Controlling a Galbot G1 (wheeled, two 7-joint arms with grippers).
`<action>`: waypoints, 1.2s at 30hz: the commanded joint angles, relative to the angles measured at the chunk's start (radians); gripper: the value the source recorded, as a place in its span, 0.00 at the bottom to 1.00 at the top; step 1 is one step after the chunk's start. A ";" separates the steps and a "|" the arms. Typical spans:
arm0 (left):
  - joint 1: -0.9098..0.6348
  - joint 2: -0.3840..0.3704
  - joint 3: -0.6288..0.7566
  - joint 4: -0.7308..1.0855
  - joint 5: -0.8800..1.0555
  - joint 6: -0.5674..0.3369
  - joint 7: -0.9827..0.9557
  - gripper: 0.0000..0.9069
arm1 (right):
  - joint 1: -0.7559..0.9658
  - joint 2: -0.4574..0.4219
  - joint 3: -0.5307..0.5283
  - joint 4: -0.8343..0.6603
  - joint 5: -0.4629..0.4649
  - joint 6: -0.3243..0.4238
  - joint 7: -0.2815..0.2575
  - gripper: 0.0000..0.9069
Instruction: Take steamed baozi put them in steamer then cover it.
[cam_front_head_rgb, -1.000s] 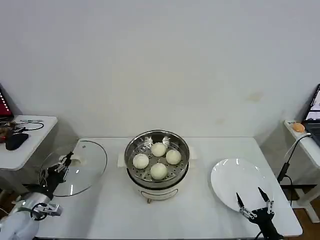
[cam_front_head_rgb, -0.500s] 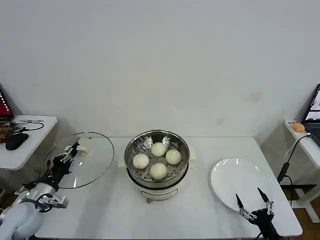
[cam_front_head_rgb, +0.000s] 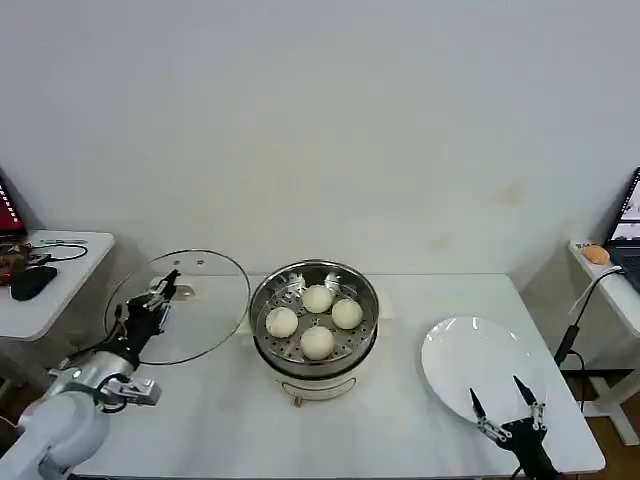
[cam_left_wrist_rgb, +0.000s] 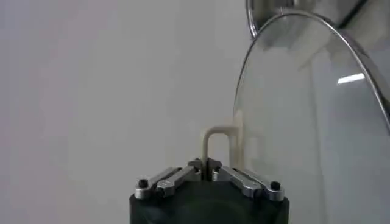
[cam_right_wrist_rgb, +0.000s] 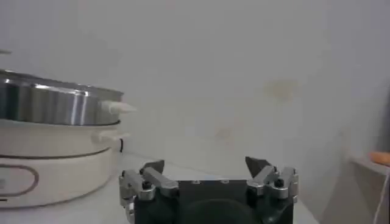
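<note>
In the head view, the steamer (cam_front_head_rgb: 314, 318) sat at the centre of the frame on its white pot base (cam_front_head_rgb: 316, 380), uncovered, with the four steamed baozi (cam_front_head_rgb: 317, 321) lying on its perforated floor — one toward the back, one on each side, one at the front, close together.

Left of centre, the left gripper (cam_front_head_rgb: 163, 292) held the cover (cam_front_head_rgb: 178, 307) by its small white handle (cam_front_head_rgb: 179, 291), fingers pinched shut on it. The glass lid was off the table (cam_front_head_rgb: 400, 420) and tilted, its right rim just beside the steamer's left edge but not over it. In the left wrist view the fingertips (cam_left_wrist_rgb: 209, 165) met on the handle (cam_left_wrist_rgb: 218, 145), and the steel-rimmed glass (cam_left_wrist_rgb: 304, 122) curved away through the right half of the frame, with the steamer's rim (cam_left_wrist_rgb: 268, 11) at the upper edge.

In the lower right of the head view, the right gripper (cam_front_head_rgb: 503, 405) hovered over the near edge of the white plate (cam_front_head_rgb: 478, 365), its fingers spread apart and holding nothing. The right wrist view showed its two fingers (cam_right_wrist_rgb: 152, 172) wide apart, with the steamer (cam_right_wrist_rgb: 55, 105) on the pot base (cam_right_wrist_rgb: 58, 159) at the left of that frame.
</note>
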 joint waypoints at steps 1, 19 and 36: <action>-0.087 0.030 0.157 -0.040 -0.023 0.117 0.019 0.00 | 0.001 0.002 -0.001 0.001 -0.002 0.001 0.000 1.00; -0.240 0.018 0.347 -0.002 -0.049 0.206 0.022 0.00 | 0.007 0.021 -0.007 0.002 -0.020 -0.005 -0.006 1.00; -0.399 -0.005 0.496 0.017 -0.028 0.197 0.018 0.00 | 0.004 0.033 0.002 0.002 -0.030 -0.004 -0.006 1.00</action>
